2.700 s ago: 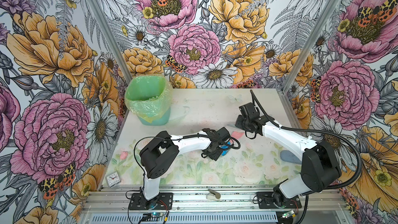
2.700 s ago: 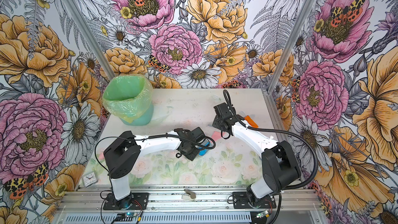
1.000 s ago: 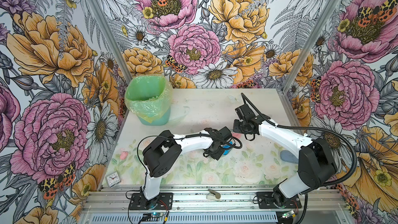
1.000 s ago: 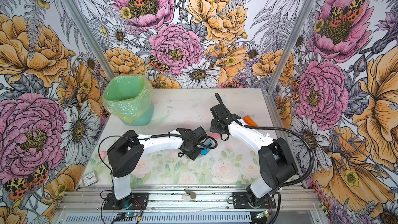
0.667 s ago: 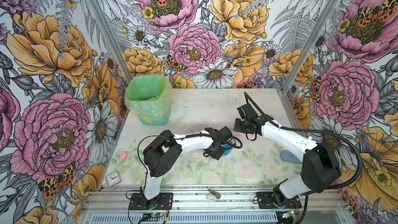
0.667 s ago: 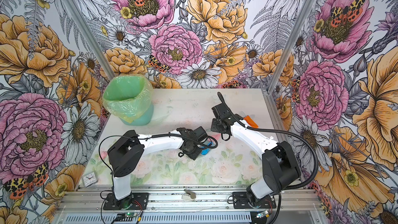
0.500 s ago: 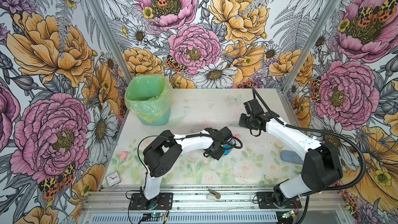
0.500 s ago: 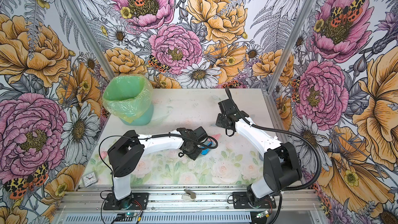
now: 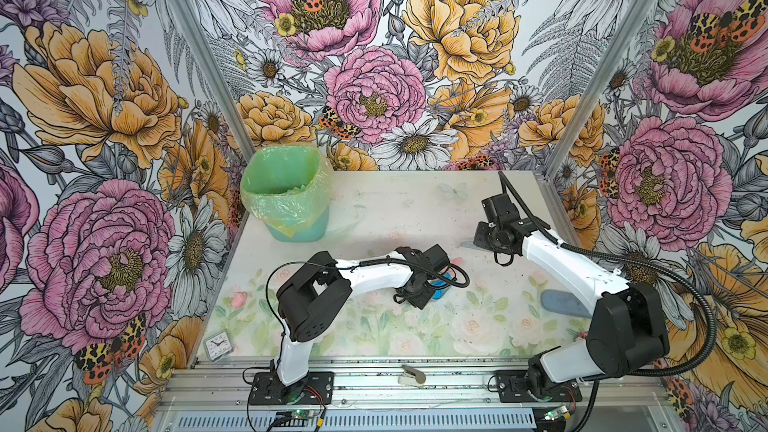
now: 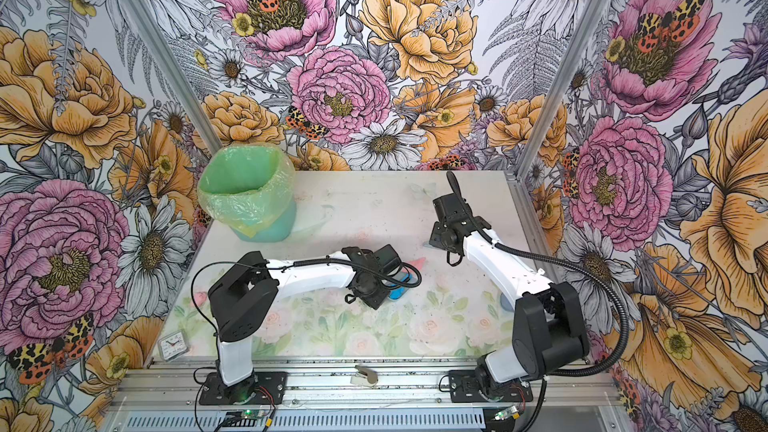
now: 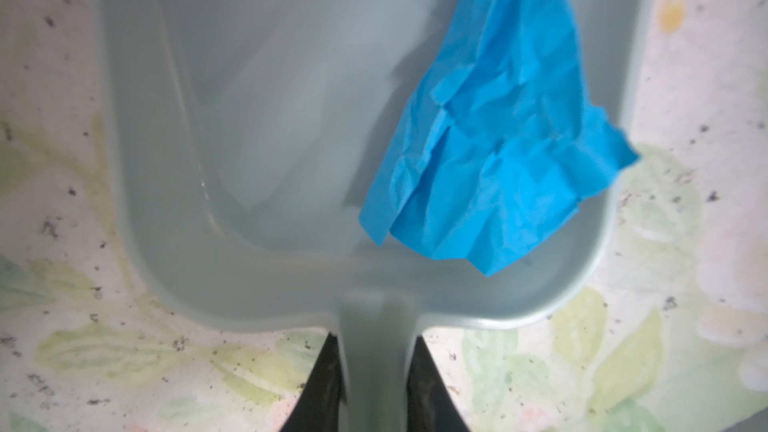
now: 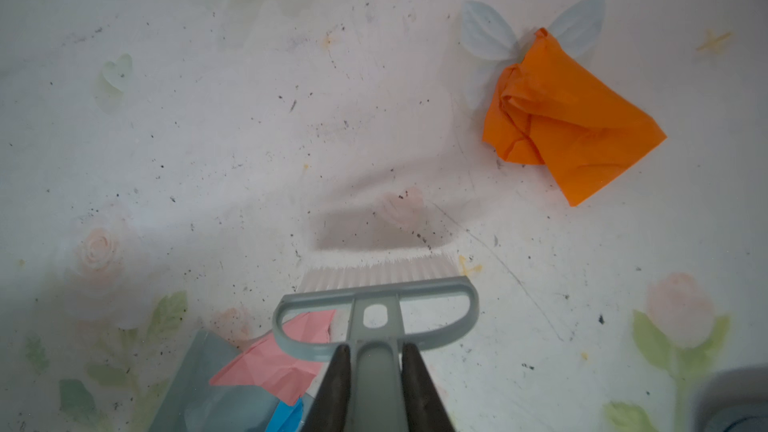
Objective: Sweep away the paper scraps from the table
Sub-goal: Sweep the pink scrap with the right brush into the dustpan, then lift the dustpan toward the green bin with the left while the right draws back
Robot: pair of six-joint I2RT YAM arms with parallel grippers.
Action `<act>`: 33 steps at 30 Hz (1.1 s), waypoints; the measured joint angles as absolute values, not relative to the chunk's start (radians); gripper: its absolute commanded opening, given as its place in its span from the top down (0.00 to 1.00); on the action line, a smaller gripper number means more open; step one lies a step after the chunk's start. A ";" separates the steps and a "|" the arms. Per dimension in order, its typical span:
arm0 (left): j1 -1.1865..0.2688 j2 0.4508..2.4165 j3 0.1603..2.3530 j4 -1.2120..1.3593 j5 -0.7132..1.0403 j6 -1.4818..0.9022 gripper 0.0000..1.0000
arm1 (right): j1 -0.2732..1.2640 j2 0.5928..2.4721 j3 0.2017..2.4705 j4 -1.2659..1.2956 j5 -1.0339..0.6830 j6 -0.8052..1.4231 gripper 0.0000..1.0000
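Note:
My left gripper (image 11: 376, 342) is shut on the handle of the grey-blue dustpan (image 11: 249, 118), which rests on the table (image 9: 374, 209) near the middle. A crumpled blue paper scrap (image 11: 490, 130) lies in the pan, and shows beside the left wrist in both top views (image 9: 438, 290) (image 10: 399, 290). My right gripper (image 12: 376, 351) is shut on the grey brush (image 12: 376, 297), bristles held above the table. A pink scrap (image 12: 286, 355) lies at the pan's mouth (image 9: 456, 261). An orange scrap (image 12: 565, 118) lies on the table beyond the bristles, off to one side.
A bin with a green liner (image 9: 286, 197) stands at the back left. A grey-blue flat object (image 9: 561, 303) lies by the right arm. A small clock (image 9: 218, 342) sits at the front left corner. Aluminium framing (image 9: 374, 371) edges the front.
My right gripper has carried the brush to the right and slightly toward the back, away from the dustpan. The left arm and dustpan have stayed still.

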State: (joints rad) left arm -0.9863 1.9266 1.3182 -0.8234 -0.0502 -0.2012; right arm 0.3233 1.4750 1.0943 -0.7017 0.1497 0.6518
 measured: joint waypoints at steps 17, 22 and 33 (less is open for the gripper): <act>-0.986 1.942 1.336 -0.823 -0.040 -0.202 0.96 | 0.533 1.477 1.072 -0.706 0.066 0.710 1.00; -0.986 1.942 1.336 -0.823 -0.041 -0.202 0.98 | 0.492 1.465 1.067 -0.706 0.065 0.710 1.00; -0.986 1.937 1.336 -0.823 -0.062 -0.205 1.00 | 0.312 1.439 1.169 -0.702 0.066 0.689 1.00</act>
State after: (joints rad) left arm -0.9863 1.9369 1.3365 -0.8234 -0.0624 -0.2047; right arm 0.3122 1.4395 1.1690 -0.7021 0.0658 0.6888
